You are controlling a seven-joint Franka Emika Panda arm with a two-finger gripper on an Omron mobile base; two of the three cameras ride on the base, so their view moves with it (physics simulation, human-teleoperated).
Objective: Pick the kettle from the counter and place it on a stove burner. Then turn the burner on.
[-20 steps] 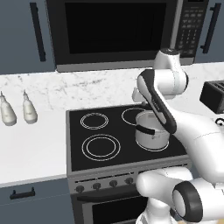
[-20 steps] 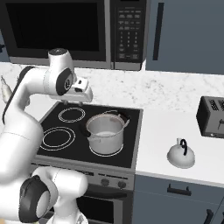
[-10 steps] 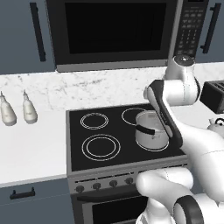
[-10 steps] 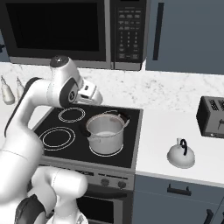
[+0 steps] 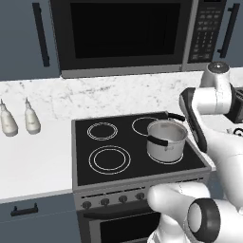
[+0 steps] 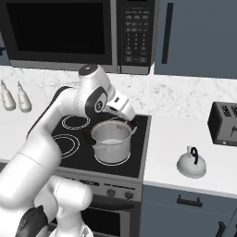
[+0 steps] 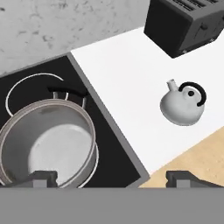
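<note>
Item: kettle [image 7: 182,103], upright on counter [image 7: 127,83], lay up and right of your gripper [image 7: 109,178]; jaws wide, empty; steel pot [image 7: 46,140] directly below-left.

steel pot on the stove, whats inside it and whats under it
The steel pot looks empty: only its bare pale bottom shows, though the near wall hides part of it. It stands on a ringed burner of the black cooktop, covering most of the rings.
</note>
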